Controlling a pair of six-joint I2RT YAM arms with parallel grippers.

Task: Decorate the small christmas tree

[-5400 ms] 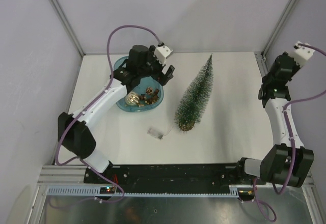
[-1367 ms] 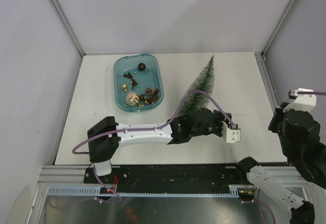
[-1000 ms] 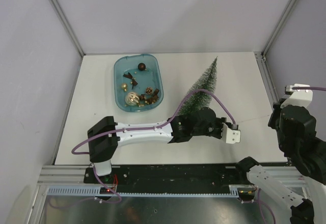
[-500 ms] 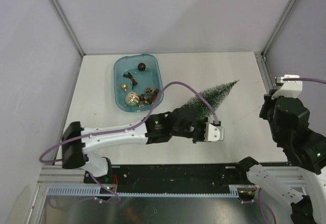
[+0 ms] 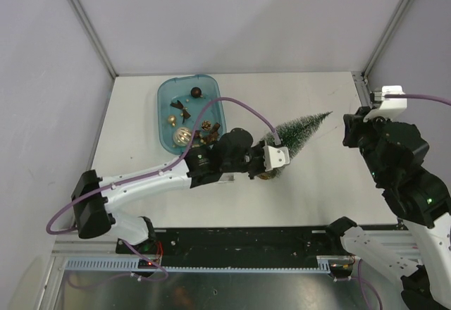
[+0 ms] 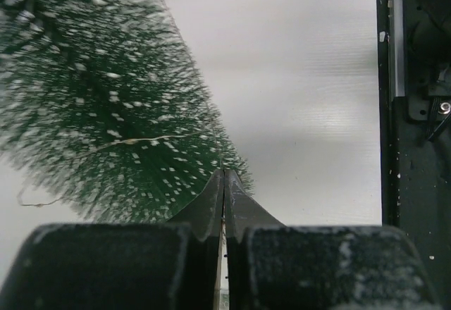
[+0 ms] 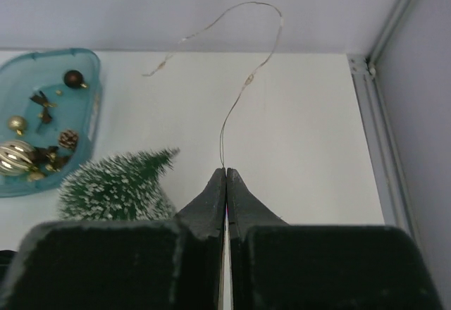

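Top external: small christmas tree [image 5: 303, 128] points diagonally toward far right.

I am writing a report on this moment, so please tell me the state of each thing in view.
Tree: lying on its side, tip pointing right.
Wire: thin, partly across the tree, one loop in the air.
Left gripper: jaws shut on the wire, beside the tree.
Right gripper: jaws shut on the wire.
Tray: upright, holding the ornaments.
Ornaments: loose in the tray.
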